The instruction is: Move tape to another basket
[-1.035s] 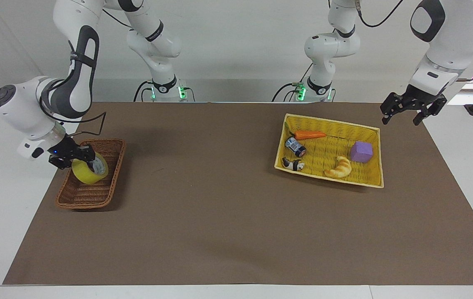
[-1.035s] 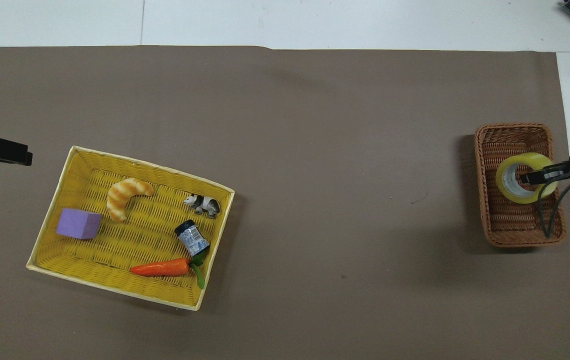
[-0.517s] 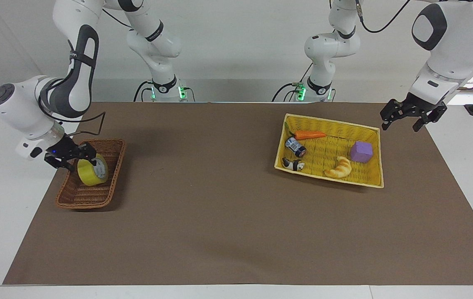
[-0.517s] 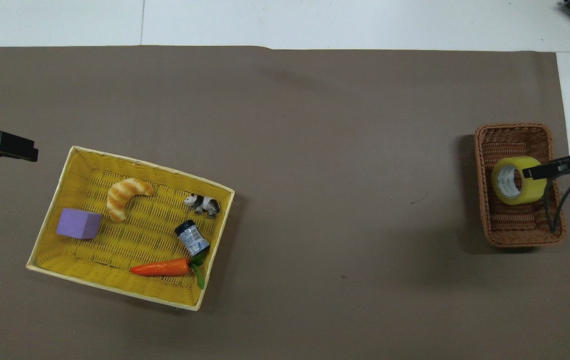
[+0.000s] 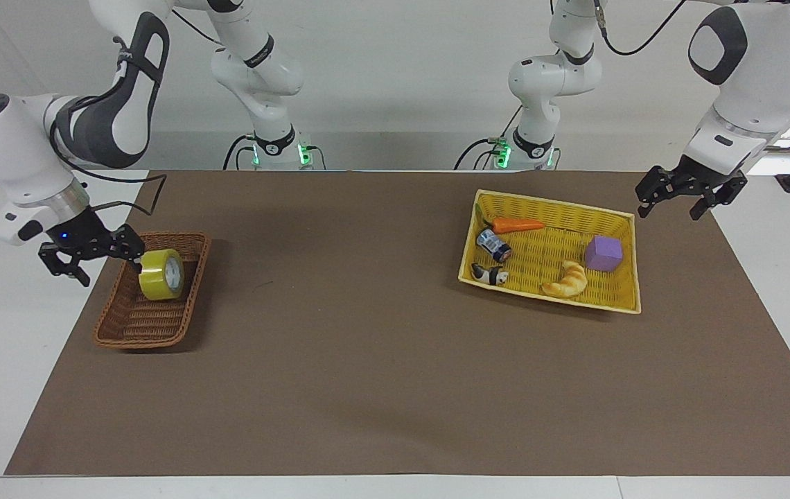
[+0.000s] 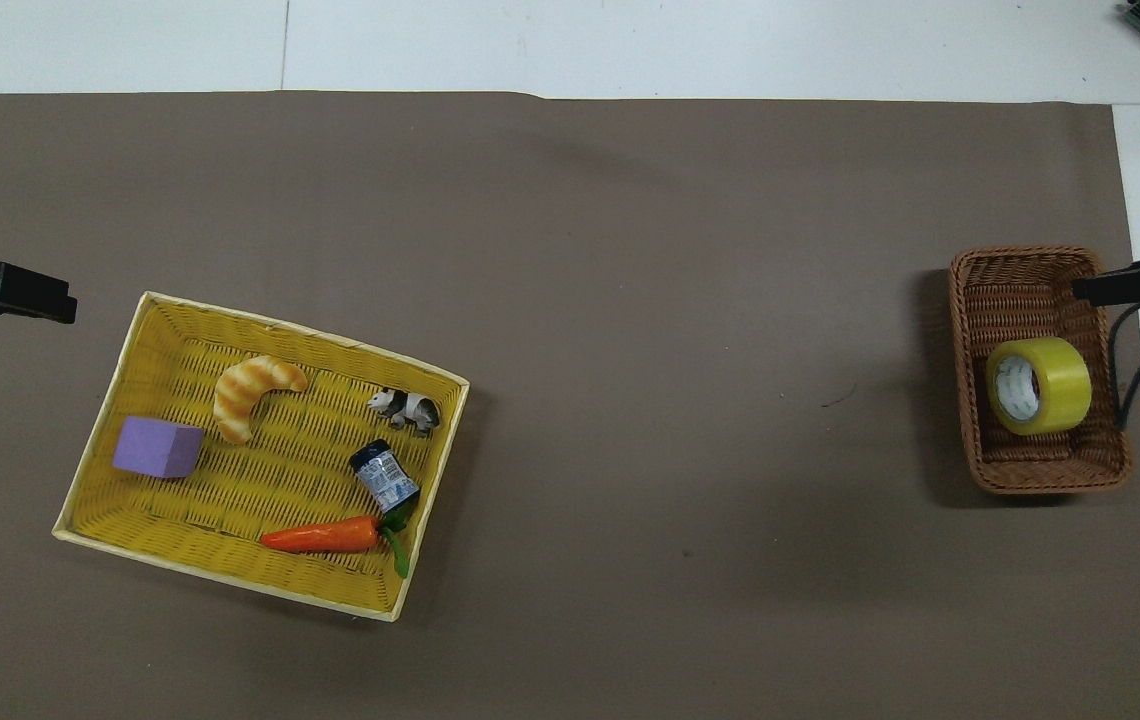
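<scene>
The wide roll of translucent yellow packing tape [image 5: 161, 274] stands on edge in the small dark-brown wicker basket [image 5: 128, 331] at the right arm's end of the bench. The right tool [image 5: 90, 254], fingers spread and empty, hovers beside it. The roll looks light, stiff and slick, and likely to roll; pinching its wall through the core seems safest. The left tool [image 5: 690, 197] waits open.

the tape [image 5: 161, 274] is sitting on its edge in the brown basket [image 5: 152, 320]. the right gripper [image 5: 93, 256] is hanging open just beside the basket, off the tape. the left gripper [image 5: 689, 194] is waiting open, well apart from the basket, beside the yellow basket [image 5: 620, 263].
</scene>
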Controlling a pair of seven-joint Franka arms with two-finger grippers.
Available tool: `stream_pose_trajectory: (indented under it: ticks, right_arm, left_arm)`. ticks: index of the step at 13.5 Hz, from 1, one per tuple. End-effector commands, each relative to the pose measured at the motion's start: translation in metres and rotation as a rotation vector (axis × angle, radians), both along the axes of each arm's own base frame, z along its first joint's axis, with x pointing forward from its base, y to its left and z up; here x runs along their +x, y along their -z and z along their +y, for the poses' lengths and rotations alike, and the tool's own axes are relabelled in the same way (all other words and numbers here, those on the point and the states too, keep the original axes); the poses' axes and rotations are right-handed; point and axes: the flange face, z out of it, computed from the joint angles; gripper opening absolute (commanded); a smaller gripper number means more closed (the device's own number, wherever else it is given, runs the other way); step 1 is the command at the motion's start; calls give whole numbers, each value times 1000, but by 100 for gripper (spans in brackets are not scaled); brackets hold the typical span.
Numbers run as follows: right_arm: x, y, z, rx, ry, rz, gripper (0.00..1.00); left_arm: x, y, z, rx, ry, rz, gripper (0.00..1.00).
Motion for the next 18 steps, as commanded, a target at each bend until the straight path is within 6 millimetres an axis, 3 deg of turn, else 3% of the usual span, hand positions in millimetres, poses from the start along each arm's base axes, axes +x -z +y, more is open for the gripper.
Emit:
stream_pose_trajectory:
  ticks: [1,3,6,9,11,14,18]
  right_arm:
    - [-11,-35,46,-61,93,26,100]
    - [-24,-58,84,-62,188,58,100]
    - [-40,-76,111,-47,270,93,100]
    - [-50,-101,114,-43,305,109,100]
    - [-58,-132,115,-15,403,127,100]
    - [-92,-178,124,75,437,163,100]
    - [-106,-187,137,83,439,180,100]
  left_arm:
    - [-2,-6,3,19,5,10,100]
    - [-2,-6,3,19,5,10,100]
    - [-2,-6,3,19,5,10,100]
    - [-2,-6,4,19,3,12,100]
    - [-2,-6,4,19,3,12,100]
    - [-2,-6,3,19,5,12,100]
    - [-2,-6,3,19,5,12,100]
